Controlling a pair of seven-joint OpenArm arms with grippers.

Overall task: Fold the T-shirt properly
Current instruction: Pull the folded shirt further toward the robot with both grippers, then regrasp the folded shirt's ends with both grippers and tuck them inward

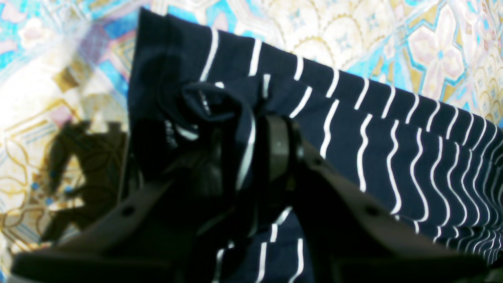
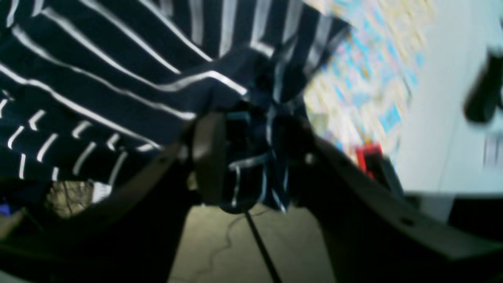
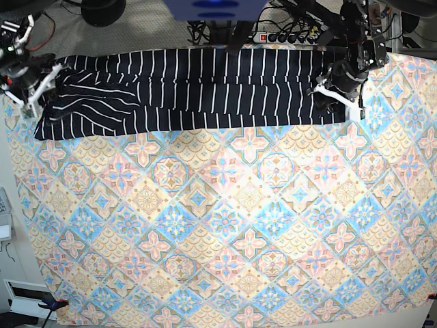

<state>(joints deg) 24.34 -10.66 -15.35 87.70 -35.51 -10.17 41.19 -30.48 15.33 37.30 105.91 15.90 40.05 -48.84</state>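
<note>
T-shirt (image 3: 191, 92) stretched into a long band along the far edge of the worktop (image 3: 225, 225), likely kept taut between both arms for a clean crease. Left claw (image 1: 251, 153) clamped on bunched striped fabric; right claw (image 2: 251, 157) likewise pinching a gathered end. Sleeves and collar hard to make out; right wrist view blurred.

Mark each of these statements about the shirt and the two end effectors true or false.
1. The T-shirt lies along the far edge of the tablecloth. True.
2. The left end effector is open and clear of fabric. False: it pinches shirt fabric.
3. The right end effector grips bunched shirt fabric. True.
4. The shirt is plain red. False: it is dark with thin white stripes.
</note>
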